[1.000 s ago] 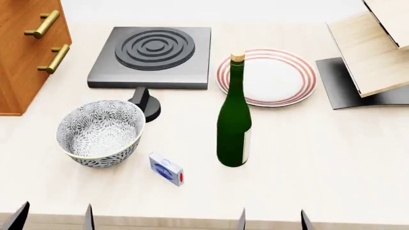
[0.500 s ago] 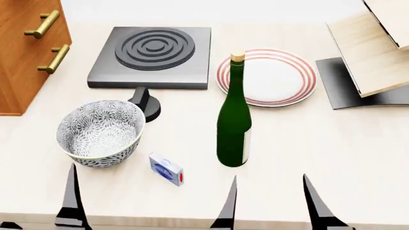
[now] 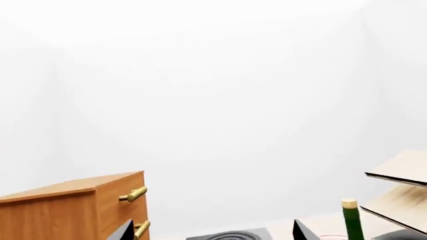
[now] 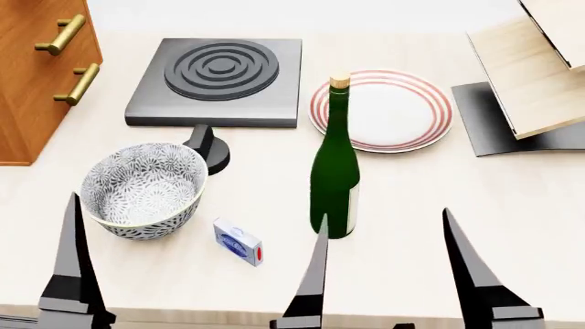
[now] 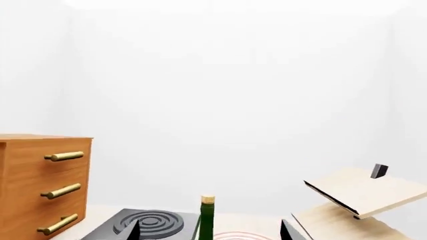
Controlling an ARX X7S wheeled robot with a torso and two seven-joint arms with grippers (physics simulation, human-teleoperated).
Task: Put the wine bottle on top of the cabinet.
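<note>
Wine bottle is tall, dark green glass w/ long neck, tan cork on top and a narrow pale label low on its right side; label text too small to read. It stands upright on the pale table, just in front of the red-ringed white plate, right of the patterned bowl and apart from it. Small blue-and-white box w/ a red end lies between bowl and bottle, nearer the camera; its print can't be made out. Black stove plate w/ concentric rings sits behind, a black knob in front of it. Cabinet, reddish-brown wood w/ brass bar handles, is at far left, well apart from bottle. Light-wood slanted rack at far right. Left gripper fingers spread wide, holding nothing; right gripper shows both fingers clearly in the head view, and its wrist view shows both tips apart, bottle neck between them, not gripped.
</note>
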